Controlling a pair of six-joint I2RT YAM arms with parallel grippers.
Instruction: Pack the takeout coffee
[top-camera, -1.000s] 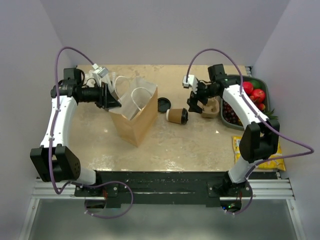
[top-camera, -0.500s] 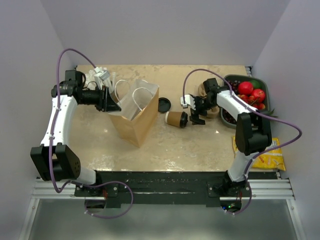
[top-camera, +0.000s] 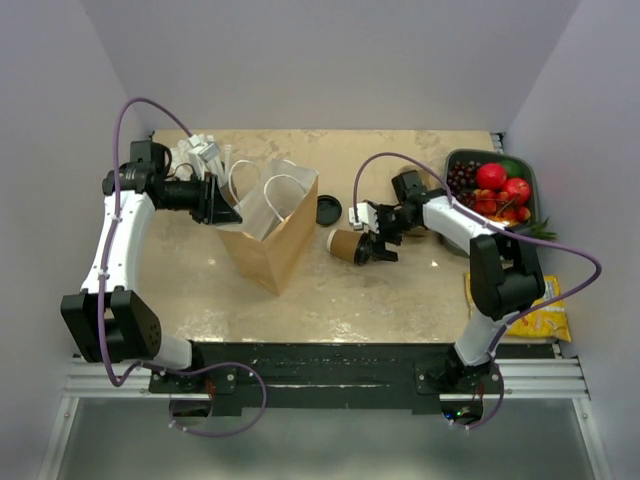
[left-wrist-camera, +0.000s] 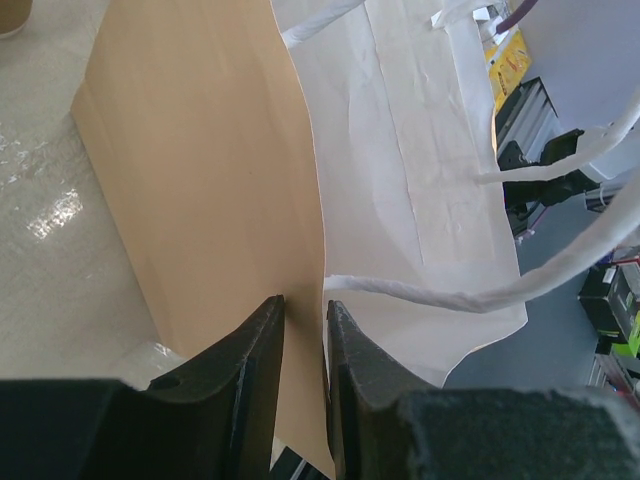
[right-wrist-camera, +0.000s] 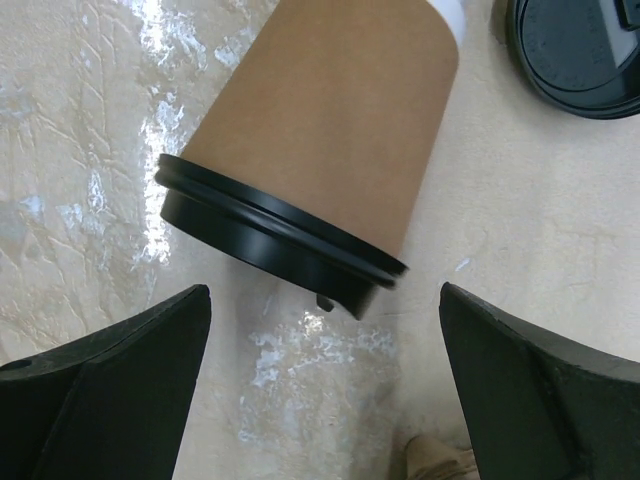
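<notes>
The table (top-camera: 400, 290) has a beige, stone-like top. Seen from the top camera, a brown paper bag (top-camera: 275, 245) stands upright at about 9 o'clock from the table centre. Its mouth is open and its white handles stand up.

A dark bowl (top-camera: 470, 153) with red fruit (top-camera: 505, 185) sits in the corner at 2 o'clock. A yellow packet (top-camera: 550, 315) lies at 4 o'clock on the table edge, partly hidden under the right arm.

The left end effector (top-camera: 225, 208) is at the 10 o'clock side of the bag. It is closed on the bag's upper edge, and the paper wall is pinched between the two fingers.

The right end effector (top-camera: 375, 245) is wide open and holds nothing. It is low over the table, with one finger on each side of the cup's lid end, and apart from it.

The takeout coffee (top-camera: 347, 243) lies on its side on the table, just to the 3 o'clock side of the bag and outside of it. Its black lid is on and points toward 3 o'clock, at the right end effector.

A loose black lid (top-camera: 327, 210) lies flat at 11 o'clock from the cup, near it.
</notes>
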